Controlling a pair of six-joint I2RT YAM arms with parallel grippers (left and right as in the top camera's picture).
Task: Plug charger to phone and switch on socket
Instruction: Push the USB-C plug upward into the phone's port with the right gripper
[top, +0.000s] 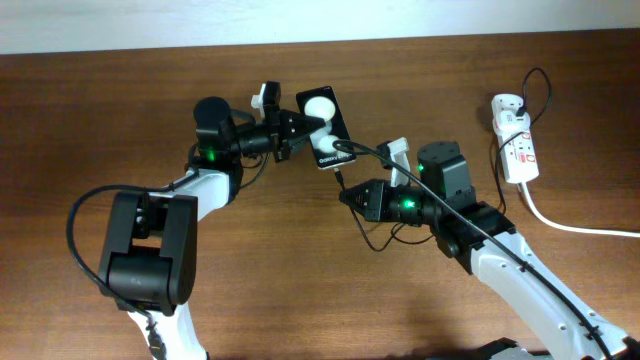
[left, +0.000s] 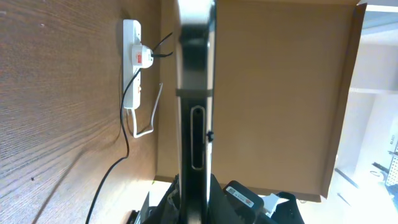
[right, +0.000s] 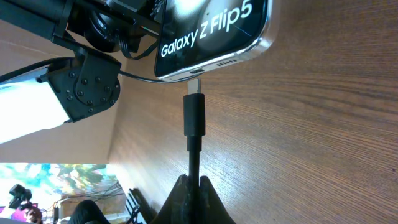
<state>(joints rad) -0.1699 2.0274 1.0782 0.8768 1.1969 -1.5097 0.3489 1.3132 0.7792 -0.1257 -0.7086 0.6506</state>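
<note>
Now left gripper holds the phone, right gripper pinches the charger at its port, needing a straight push.

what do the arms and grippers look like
The left arm and right arm have white links and black joint housings, each with a small green light. A black cable loops by the left base. The left gripper and right gripper are black.

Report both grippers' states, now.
Left gripper: closed on the flat black rectangular phone.
Right gripper: closed on the thin black charger cable.
</note>
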